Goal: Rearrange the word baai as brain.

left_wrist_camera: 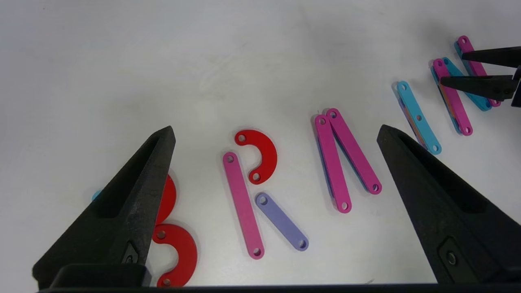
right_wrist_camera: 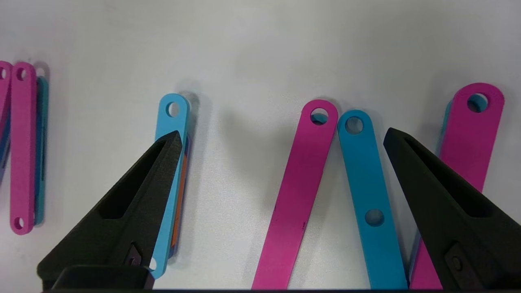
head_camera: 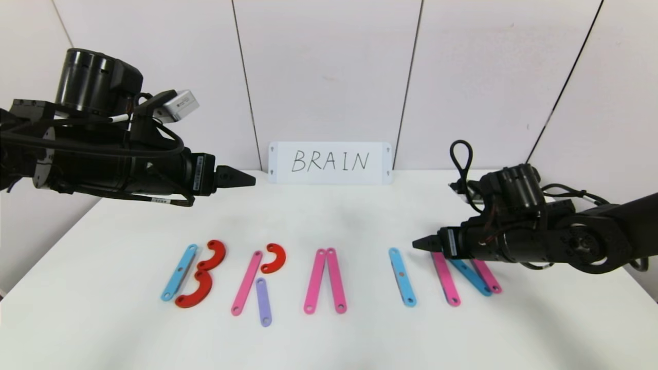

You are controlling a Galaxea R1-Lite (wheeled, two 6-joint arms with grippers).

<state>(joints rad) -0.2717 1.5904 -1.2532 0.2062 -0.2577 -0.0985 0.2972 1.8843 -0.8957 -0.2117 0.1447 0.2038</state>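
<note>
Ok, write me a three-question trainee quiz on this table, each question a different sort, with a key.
1. True or false: the purple bar belongs to the letter R.
2. Multiple choice: the right end effector hovers over which letter? A) the B, B) the A, C) the N.
3. Fill in: the B is one blue bar plus ___ red curves.

Key: 1 true: it forms the R's leg beside the pink bar. 2 C: the open end effector sits above the N, while the left end effector, also open, is raised near the white card. 3 two.
</note>
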